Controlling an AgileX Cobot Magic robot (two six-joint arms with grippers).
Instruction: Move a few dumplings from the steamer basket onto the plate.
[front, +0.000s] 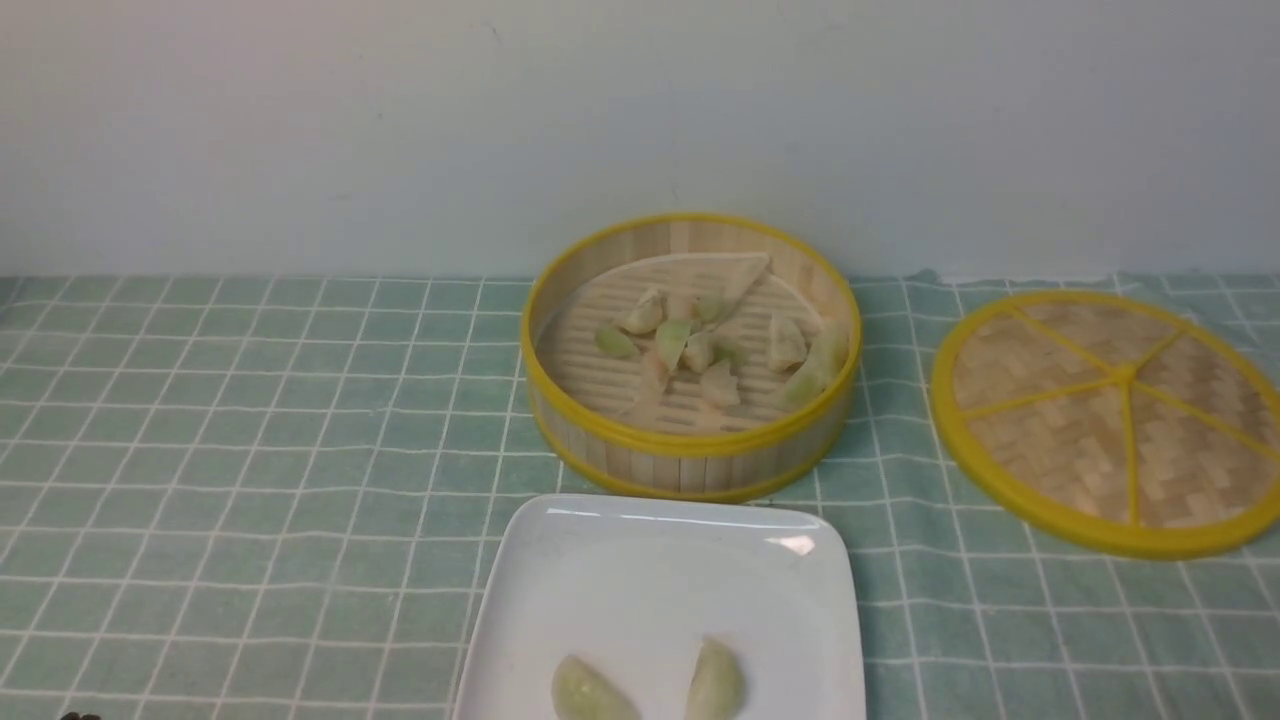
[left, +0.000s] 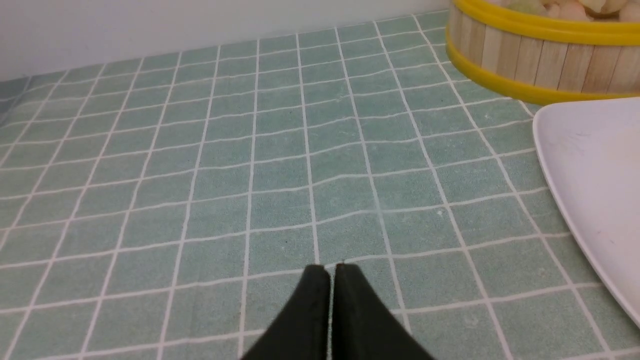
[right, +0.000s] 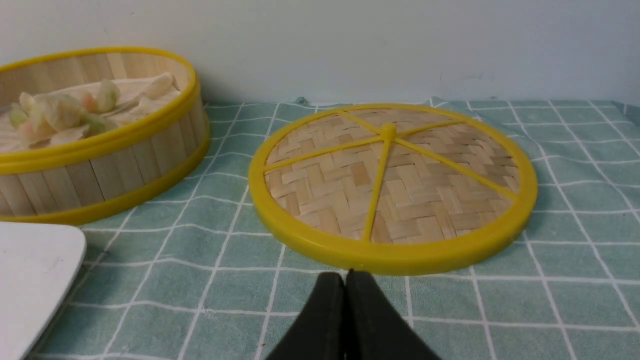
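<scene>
Starting at the left of the front frame, we see bare checked cloth (front: 250, 420) and no arm over it. In the left wrist view our left gripper (left: 330, 272) hangs low over the cloth with its jaws pressed together, clenched on nothing.

Moving to centre frame, the basket (front: 690, 455) sits open with a loose heap of dumplings (front: 700, 350) on its slatted floor, some leaning on one another. Just below it in the frame, the plate (front: 560, 610) carries two dumplings (front: 650, 685) at its lower edge, lying apart.

We judge these light, soft and probably a bit slick, with thin pleated edges that could tear. So we'd take one across its plump middle, gently, and pick from the edge of the heap, where neighbours won't be dragged along.

On the right lies the lid (front: 1110, 420), flat on the cloth. Our right gripper (right: 345, 280) sits just short of its rim, jaws shut and empty.
</scene>
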